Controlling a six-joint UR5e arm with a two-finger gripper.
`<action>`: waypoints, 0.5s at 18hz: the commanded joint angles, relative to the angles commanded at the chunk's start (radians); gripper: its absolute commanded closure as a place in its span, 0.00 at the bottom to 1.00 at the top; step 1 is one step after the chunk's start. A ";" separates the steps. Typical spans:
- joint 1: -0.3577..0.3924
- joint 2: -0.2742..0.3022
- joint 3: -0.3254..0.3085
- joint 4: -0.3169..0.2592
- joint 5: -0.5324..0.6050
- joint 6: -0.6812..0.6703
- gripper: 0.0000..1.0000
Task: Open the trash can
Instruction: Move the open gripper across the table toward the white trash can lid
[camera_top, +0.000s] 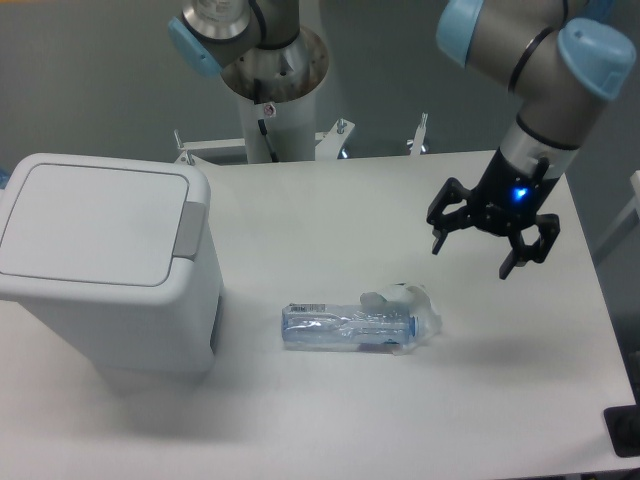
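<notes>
Arm: the grey UR5e arm (540, 50) with pale blue joint caps enters from the upper right corner and bends down over the right part of the table, its wrist pointing roughly downward and slightly toward the viewer.
Gripper: the black two-finger gripper (487, 246) hangs in the air above the right side of the table, clear of everything; a small blue light glows on its body.
Fingers: spread wide apart, one finger (441, 222) to the left and the other to the right, with nothing held between them.
Trash can: the white boxy trash can (110, 265) stands on the left side of the table, well apart from the gripper.
Lid: the flat lid (90, 222) lies closed, flush on top of the can.
Latch: the grey latch tab (188, 230) sits on the lid's right edge, facing the middle of the table.
Bottle: a crushed clear plastic bottle (360, 324) lies on its side near the table's centre, between the can and the gripper, below and left of the gripper, touching neither.
Table: the white table (330, 210) carries the can and bottle.
Second arm base: a mounting column (270, 90) with another blue-capped joint stands behind the table's far edge.
</notes>
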 joint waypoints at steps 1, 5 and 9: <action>-0.005 0.012 -0.006 0.000 -0.034 -0.042 0.00; -0.044 0.055 -0.020 -0.002 -0.051 -0.073 0.00; -0.067 0.043 -0.057 0.000 -0.050 -0.135 0.00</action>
